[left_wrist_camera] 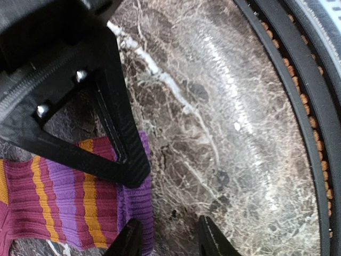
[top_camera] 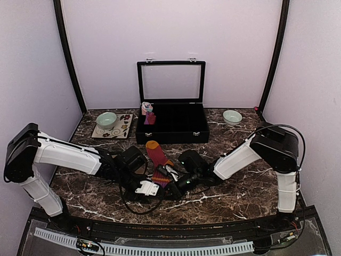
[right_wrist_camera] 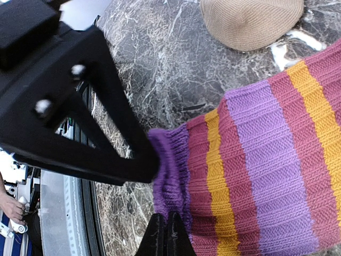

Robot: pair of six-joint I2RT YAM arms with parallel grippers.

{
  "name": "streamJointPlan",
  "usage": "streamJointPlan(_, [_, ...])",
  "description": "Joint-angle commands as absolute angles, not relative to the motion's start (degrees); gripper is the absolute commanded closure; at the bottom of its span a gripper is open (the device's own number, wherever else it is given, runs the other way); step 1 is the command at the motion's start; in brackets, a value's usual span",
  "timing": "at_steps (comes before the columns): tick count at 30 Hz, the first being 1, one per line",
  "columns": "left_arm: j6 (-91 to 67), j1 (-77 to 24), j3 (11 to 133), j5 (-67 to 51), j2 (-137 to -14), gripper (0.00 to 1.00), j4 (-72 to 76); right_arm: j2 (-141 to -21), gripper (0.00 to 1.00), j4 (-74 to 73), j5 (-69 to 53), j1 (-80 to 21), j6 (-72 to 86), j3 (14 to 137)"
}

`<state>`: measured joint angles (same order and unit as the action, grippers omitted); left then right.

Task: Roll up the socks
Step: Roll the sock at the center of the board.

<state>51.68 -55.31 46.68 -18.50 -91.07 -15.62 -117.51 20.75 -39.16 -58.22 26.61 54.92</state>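
Observation:
The red-maroon sock (top_camera: pixel 156 153) lies on the marble table with its orange toe toward the back and its purple-orange striped cuff (top_camera: pixel 162 176) between the two grippers. My right gripper (right_wrist_camera: pixel 169 237) is shut on the cuff's purple edge (right_wrist_camera: pixel 173 176), which bunches at the fingertips. My left gripper (left_wrist_camera: pixel 169 240) is open just off the cuff (left_wrist_camera: pixel 69 197), one fingertip (left_wrist_camera: pixel 128 240) against its purple edge and only bare marble between the jaws. A tan-brown sock (right_wrist_camera: pixel 250 21) shows beyond the cuff in the right wrist view; I cannot make it out in the top view.
A black case (top_camera: pixel 170 128) with its lid up stands at the back centre, a pink and light-blue bundle (top_camera: pixel 147 113) in its left corner. A green bowl (top_camera: pixel 106 120) sits back left on a tile, a white bowl (top_camera: pixel 232 117) back right. The table's front rail (left_wrist_camera: pixel 303 106) runs close by.

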Motion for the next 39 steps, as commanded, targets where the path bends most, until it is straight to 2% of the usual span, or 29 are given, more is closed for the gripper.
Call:
streamJointPlan(1, [51.5,-55.5,46.7,-16.3,-92.9,0.61,-14.1,-121.4,1.0,10.1,-35.4,-58.0,25.8,52.9])
streamJointPlan(17, [49.4,-55.2,46.0,-14.1,-95.7,0.64,-11.8,-121.4,1.0,9.0,-36.3,-58.0,24.5,53.5])
streamJointPlan(25, [47.5,-53.6,47.0,-15.5,-98.0,0.78,-13.4,-119.5,1.0,9.7,-35.1,-58.0,23.5,52.2])
streamJointPlan(27, [47.1,-53.1,48.1,-16.0,-99.0,0.87,-14.6,-118.5,0.95,9.6,-33.7,-58.0,23.0,51.7])
streamJointPlan(30, [46.5,-52.6,49.2,-17.1,-100.2,0.93,-16.1,-117.2,0.91,10.0,-32.5,-58.0,22.7,51.3])
streamJointPlan(33, [46.3,-52.4,49.7,-17.8,-100.4,0.93,-16.7,-115.6,0.87,11.9,-32.2,-58.0,23.3,50.3])
streamJointPlan(36, [46.3,-52.3,50.5,-18.1,-101.0,0.93,-18.1,-113.7,0.75,15.6,-33.0,-58.1,24.6,48.5])
streamJointPlan(39, [45.7,-51.8,51.9,-19.5,-102.0,0.93,-20.9,-111.5,0.68,17.7,-31.6,-58.2,24.9,46.6])
